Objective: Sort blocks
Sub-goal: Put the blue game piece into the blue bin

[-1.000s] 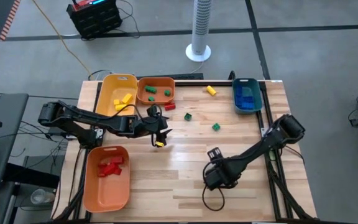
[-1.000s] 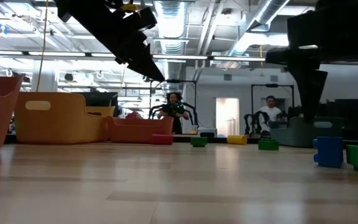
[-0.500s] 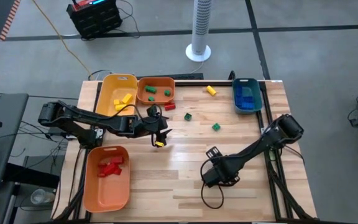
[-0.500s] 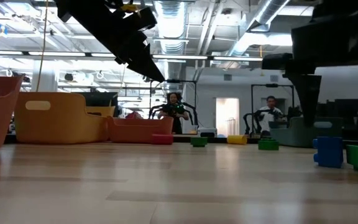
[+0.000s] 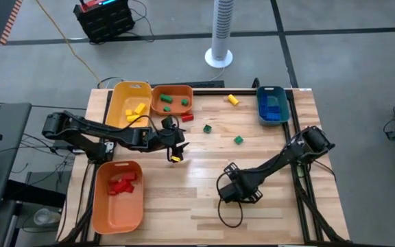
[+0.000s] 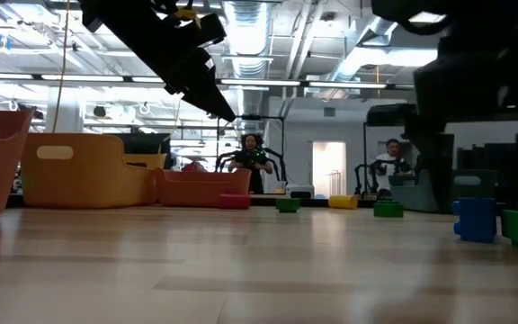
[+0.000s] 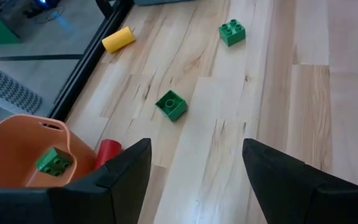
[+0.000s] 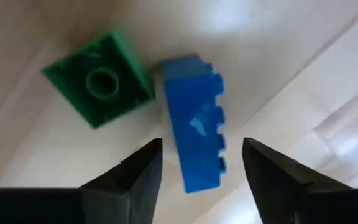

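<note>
My right gripper [image 8: 202, 162] points down, open, over a blue block [image 8: 194, 124] that lies on its side on the table; its fingers stand on either side of the block, apart from it. An upturned green block [image 8: 98, 78] lies next to the blue one. In the high view my right gripper [image 5: 233, 191] hides both. My left gripper [image 7: 194, 162] hangs open and empty above the table by the orange bin [image 5: 172, 99]. Loose on the table lie a yellow block [image 5: 232, 100], two green blocks [image 5: 207, 128] [image 5: 238, 140] and a red block [image 5: 187, 118].
A yellow bin [image 5: 118, 110] with yellow blocks and the orange bin with green blocks stand at the far left. A teal bin [image 5: 271, 90] with blue blocks is at the far right. A second orange bin [image 5: 115, 213] with red blocks is at the near left. People show beyond the table.
My right gripper has gone a little toward the table's left edge and down, rolling about its own line as it went. My left arm has kept still, and no block has moved.
</note>
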Robot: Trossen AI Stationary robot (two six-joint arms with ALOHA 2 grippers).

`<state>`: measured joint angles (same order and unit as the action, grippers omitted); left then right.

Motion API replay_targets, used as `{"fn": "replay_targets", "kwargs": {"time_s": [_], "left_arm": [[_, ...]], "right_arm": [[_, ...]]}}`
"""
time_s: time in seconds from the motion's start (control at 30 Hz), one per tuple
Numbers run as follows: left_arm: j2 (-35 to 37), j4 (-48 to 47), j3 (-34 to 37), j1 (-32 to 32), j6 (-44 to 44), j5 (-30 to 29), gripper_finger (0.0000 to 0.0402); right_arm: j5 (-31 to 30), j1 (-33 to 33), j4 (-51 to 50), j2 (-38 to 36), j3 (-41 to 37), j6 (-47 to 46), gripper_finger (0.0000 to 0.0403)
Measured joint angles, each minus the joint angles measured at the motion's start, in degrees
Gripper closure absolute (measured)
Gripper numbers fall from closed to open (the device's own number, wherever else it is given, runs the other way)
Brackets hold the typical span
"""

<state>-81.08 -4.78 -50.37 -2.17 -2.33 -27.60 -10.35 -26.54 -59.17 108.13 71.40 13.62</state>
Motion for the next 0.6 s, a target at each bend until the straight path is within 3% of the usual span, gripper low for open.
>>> {"fn": "replay_targets", "kwargs": {"time_s": [0.33, 0.6], "left_arm": [[0.0, -1.0, 0.0, 0.0, -0.2, 0.0, 0.0155], [0.4, -1.1, 0.0, 0.0, -1.5, -0.1, 0.0155]], "right_arm": [[1.5, 0.6, 2.0, 0.0, -2.2, -0.3, 0.0246], [1.5, 5.0, 1.5, -0.6, -2.2, -3.8, 0.0338]]}}
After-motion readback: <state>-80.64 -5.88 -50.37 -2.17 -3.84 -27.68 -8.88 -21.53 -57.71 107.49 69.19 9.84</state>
